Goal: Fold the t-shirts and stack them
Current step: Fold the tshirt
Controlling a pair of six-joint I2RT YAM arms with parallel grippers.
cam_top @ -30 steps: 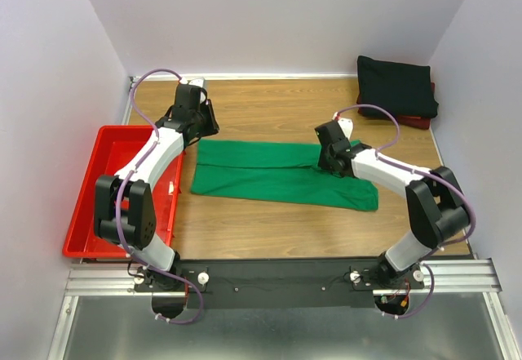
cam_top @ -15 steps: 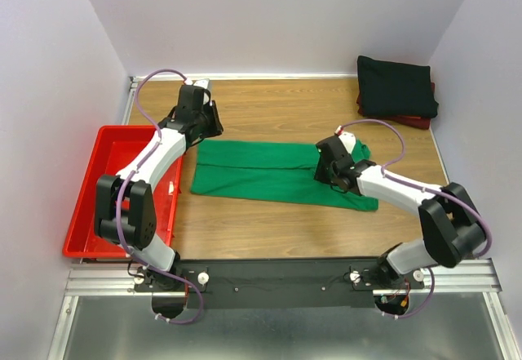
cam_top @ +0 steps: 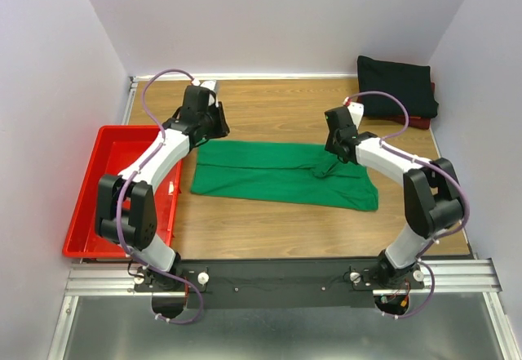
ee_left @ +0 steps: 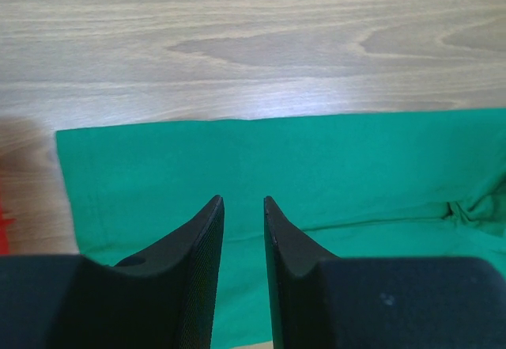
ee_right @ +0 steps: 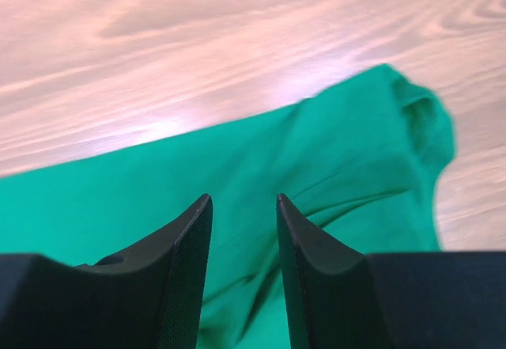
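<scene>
**T-shirts, soft plain cloth, short-sleeved: 3 in all**
- bright green cloth t-shirt (cam_top: 269, 172): 1
- black cloth t-shirt (cam_top: 395, 86): 1
- dark red cloth t-shirt (cam_top: 418, 121): 1, only an edge showing under the black one

**Trays: 1**
- red plastic rectangular tray (cam_top: 86, 213)

**Robot arms, white and black, jointed: 2**
- left arm (cam_top: 159, 156): 1
- right arm (cam_top: 387, 164): 1

**Claws: 2, one per arm**
- left claw (ee_left: 243, 202): 1
- right claw (ee_right: 243, 200): 1
- Black fingers: 2 on each claw, 4 in all.

**Purple cable loops: 2 at the far ends of the arms**
- 1 on the left (cam_top: 155, 78)
- 1 on the right (cam_top: 379, 96)

**Tabletops: 1**
- light brown wood-grain tabletop (cam_top: 277, 107)
</scene>
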